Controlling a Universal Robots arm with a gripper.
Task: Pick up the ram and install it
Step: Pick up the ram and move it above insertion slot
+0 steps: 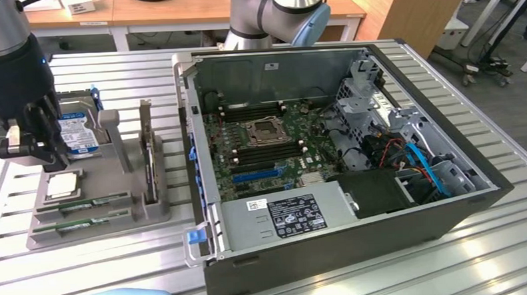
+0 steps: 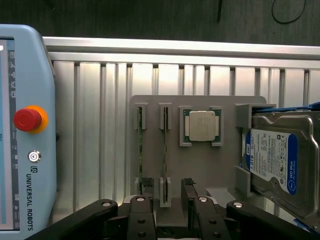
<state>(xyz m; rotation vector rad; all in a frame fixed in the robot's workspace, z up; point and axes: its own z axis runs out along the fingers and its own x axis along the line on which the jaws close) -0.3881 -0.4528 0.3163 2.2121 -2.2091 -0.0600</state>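
Green ram (image 2: 164,150) in grey holder (image 2: 200,165), jaws open nearby

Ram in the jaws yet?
No, the gripper has its jaws open, and both ram sticks sit on edge in their slots on the gray holder.

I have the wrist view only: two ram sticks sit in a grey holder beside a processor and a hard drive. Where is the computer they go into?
Observer: An open computer case lies to the exterior view's right of the holder, apart from it.
Operator: Are its memory slots free?
Observer: The memory slots flanking the processor socket look empty.
Operator: Where do the jaws hang?
Observer: By the hard drive, at the holder's edge on the exterior view's left, clear of both ram sticks.
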